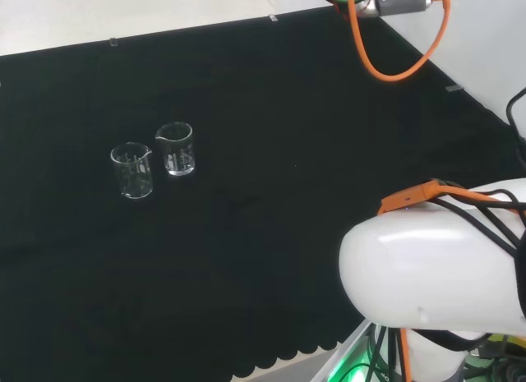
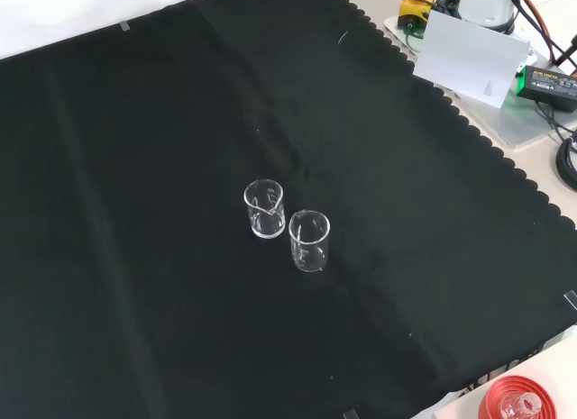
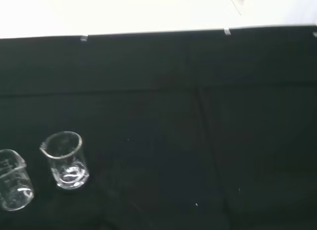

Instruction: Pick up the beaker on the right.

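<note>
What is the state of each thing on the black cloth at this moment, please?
Right beaker, as the head view shows it: upright on the cloth, looks empty, untouched.
Left beaker, head view: upright, looks empty, close beside the other with a small gap.
Black cloth: spread flat over the bench.

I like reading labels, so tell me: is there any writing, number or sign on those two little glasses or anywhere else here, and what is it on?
Left beaker: pale graduation marks, too small to read.
Right beaker: the same kind of marks, unreadable.
Black box at the bench edge: a label, too small to read.
Black cloth: no writing.
</note>
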